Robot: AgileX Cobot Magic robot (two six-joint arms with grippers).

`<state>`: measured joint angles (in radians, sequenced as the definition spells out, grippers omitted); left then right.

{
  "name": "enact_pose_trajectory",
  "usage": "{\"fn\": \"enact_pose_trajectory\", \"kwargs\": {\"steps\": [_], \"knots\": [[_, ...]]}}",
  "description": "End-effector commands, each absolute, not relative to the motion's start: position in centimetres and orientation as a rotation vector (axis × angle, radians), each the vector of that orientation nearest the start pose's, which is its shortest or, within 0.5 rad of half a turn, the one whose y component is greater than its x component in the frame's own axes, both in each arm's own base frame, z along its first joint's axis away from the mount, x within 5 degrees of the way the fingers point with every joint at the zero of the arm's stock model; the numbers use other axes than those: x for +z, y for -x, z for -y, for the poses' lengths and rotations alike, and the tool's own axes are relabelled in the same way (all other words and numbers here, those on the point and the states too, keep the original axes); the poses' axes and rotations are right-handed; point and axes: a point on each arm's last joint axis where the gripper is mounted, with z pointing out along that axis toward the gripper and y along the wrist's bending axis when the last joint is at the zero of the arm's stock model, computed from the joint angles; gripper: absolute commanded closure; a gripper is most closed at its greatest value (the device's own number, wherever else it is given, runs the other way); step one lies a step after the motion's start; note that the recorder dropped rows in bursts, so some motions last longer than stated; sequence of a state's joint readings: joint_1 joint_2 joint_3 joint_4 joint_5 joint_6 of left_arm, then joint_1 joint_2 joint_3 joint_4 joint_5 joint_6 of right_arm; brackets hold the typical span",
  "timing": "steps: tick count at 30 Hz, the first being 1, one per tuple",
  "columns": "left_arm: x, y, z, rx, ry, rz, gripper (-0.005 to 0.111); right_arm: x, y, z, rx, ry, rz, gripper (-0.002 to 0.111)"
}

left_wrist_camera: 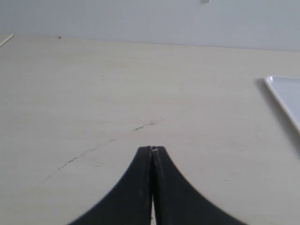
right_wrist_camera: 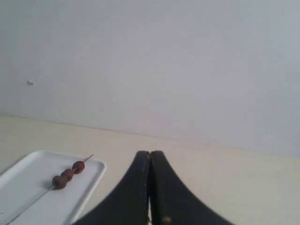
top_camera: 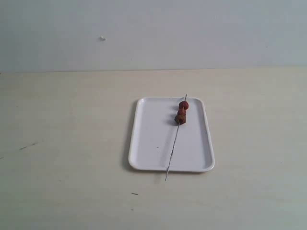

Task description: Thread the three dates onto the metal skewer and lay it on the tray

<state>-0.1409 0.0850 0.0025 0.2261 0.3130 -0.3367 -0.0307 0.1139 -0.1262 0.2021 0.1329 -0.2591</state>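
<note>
Tabletop (top_camera: 67,120) around the tray (top_camera: 148,143) carries faint scratches (top_camera: 28,145).

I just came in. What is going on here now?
Nothing is being handled. The three dates sit threaded on the skewer, which lies on the tray, one end poking past the rim. The left claw and right claw are shut, empty and off the tray.

Tray (left_wrist_camera: 287,93) and skewer (right_wrist_camera: 33,202) wholly within exterior picture edges
</note>
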Motion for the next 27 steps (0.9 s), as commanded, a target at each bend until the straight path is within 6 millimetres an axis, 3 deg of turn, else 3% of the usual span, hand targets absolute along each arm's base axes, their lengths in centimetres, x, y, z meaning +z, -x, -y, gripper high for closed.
{"fn": "enact_pose_trajectory", "kwargs": {"steps": [1,7,27], "knots": [[18.1,-5.9,0.2,-0.116,0.034,-1.866,0.107,22.2,-5.9,0.3,-0.022,-0.051,-1.616,0.108],[18.1,-5.9,0.2,-0.116,0.034,-1.866,0.107,19.7,-5.8,0.3,-0.013,-0.062,-1.67,0.108],[18.1,-5.9,0.2,-0.116,0.034,-1.866,0.107,19.3,-5.7,0.3,-0.006,-0.075,-1.712,0.108]]}}
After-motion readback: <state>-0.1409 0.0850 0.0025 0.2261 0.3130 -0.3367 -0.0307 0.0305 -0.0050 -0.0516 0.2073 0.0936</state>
